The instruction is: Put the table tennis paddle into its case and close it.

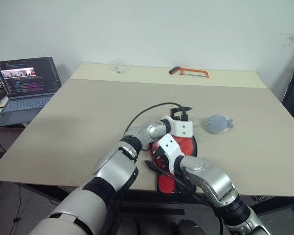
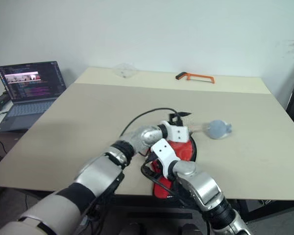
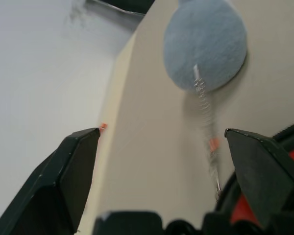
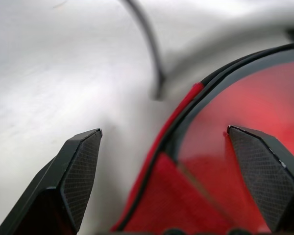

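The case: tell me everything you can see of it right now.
The case lies flat near the table's front edge, red side up with a black rim; both wrists cover most of it. It looks like soft fabric. In the right wrist view a black-edged opening shows smooth red inside. The left gripper and right gripper are open above it, gripping nothing. Whether the zip is shut cannot be told.

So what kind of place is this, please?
Probably a lab or workshop room, not a home: a big plain table against a bare white wall, an open laptop showing code beside it, and an orange hacksaw lying at the far edge.
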You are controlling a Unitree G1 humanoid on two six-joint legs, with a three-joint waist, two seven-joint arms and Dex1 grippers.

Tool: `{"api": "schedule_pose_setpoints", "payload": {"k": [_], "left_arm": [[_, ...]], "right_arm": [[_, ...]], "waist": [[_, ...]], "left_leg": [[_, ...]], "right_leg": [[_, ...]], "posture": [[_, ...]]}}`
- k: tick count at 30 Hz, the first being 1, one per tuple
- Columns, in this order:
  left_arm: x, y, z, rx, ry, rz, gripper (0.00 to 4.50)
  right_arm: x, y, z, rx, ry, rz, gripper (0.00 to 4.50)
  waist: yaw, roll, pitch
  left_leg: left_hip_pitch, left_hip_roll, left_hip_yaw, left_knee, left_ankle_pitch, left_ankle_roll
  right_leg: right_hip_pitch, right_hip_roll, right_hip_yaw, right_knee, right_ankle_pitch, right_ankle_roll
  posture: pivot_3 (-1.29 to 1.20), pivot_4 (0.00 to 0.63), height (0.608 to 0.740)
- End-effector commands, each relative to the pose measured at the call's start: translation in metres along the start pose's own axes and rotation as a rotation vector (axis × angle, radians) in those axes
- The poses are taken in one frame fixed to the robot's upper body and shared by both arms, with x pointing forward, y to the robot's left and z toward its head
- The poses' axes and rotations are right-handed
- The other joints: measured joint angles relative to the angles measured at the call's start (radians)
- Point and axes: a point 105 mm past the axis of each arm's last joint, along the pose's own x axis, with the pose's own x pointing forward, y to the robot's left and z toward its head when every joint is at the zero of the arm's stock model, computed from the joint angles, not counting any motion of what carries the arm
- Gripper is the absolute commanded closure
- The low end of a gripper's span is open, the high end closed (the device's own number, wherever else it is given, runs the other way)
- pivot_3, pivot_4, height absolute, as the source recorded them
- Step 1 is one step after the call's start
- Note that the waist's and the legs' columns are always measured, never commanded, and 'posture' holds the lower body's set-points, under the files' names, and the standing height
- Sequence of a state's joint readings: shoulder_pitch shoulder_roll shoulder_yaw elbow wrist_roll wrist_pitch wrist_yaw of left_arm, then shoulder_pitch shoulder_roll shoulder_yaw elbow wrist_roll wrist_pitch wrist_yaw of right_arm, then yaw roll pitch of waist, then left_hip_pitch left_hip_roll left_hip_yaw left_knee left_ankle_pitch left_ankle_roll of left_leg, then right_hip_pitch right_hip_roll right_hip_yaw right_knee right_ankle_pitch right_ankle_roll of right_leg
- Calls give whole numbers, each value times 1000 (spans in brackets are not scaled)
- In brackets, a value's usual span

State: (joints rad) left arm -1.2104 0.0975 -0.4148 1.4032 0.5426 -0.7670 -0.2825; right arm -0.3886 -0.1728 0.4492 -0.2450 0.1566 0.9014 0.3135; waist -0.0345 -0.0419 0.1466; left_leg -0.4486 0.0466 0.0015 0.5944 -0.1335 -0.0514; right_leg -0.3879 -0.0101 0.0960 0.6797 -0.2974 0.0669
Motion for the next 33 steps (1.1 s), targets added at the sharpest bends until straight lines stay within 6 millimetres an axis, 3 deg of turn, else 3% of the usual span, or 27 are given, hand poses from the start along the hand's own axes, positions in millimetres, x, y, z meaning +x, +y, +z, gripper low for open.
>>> {"api": "schedule_pose_setpoints", "payload": {"k": [1, 7, 11, 14, 18, 20, 24, 27, 31, 33], "left_arm": [[-15, 27, 8, -136, -103, -7, 46], [-52, 54, -7, -346, -171, -19, 46], [-79, 77, -21, -487, -191, 32, 46], [-110, 92, -29, -609, -238, 43, 46], [-128, 97, -28, -674, -277, 26, 46], [-134, 93, -22, -714, -313, -13, 46], [-129, 43, 0, -696, -326, -164, 46], [-119, 20, 13, -751, -341, -153, 46], [-112, 6, 9, -779, -293, -95, 46], [-104, 4, 0, -785, -250, -41, 46]], "right_arm": [[6, -14, -40, 41, 141, -26, 0], [3, -21, -34, 13, 112, -1, 0], [-13, -25, -3, -81, -12, 48, 0], [-37, -20, 31, -154, -99, 145, 0], [-59, -26, 50, -178, -135, 170, 0], [-72, -33, 62, -159, -165, 170, 0], [-103, -72, 78, -83, -238, 72, 0], [-118, -108, 83, -4, -278, -68, 0], [-133, -139, 94, 82, -344, -193, 0], [-142, -172, 94, 180, -370, -347, 0]], "waist": [[-1, 0, 0], [-1, 0, 0], [-1, 1, 1], [-1, 2, 3], [-5, 3, 11], [-5, 3, 15], [-6, 4, 18], [0, 3, 20], [1, 4, 23], [-2, 5, 23]], "left_leg": [[0, 0, 0, 0, 0, 0], [0, 0, 0, 0, 0, 0], [-1, 0, 0, 0, 0, 1], [-2, 1, -1, 0, 0, 1], [-3, 2, -2, -2, 0, 1], [-4, 2, -3, -2, 0, 1], [-4, 2, -3, -2, 0, 0], [-4, 2, -2, -2, 0, 0], [-3, 2, -3, -1, 0, 1], [-3, 2, -2, -1, 1, 2]], "right_leg": [[0, 0, 0, 0, 0, -1], [1, 0, 0, 0, -2, -4], [0, 0, 0, 0, -1, -1], [-1, 0, 0, 0, 0, 0], [-2, 2, -1, 0, -1, -2], [-2, 2, -3, 0, -1, -3], [-1, 1, -3, 0, 0, -5], [-1, 0, -3, 0, 0, -6], [-1, 1, -2, 1, 0, -5], [-1, 1, -1, 1, 1, -3]], "posture": [[0, 150, 740], [0, 150, 740], [0, 150, 740], [0, 150, 740], [0, 150, 740], [0, 150, 740], [0, 150, 740], [0, 150, 740], [0, 150, 740], [0, 150, 740]]}}
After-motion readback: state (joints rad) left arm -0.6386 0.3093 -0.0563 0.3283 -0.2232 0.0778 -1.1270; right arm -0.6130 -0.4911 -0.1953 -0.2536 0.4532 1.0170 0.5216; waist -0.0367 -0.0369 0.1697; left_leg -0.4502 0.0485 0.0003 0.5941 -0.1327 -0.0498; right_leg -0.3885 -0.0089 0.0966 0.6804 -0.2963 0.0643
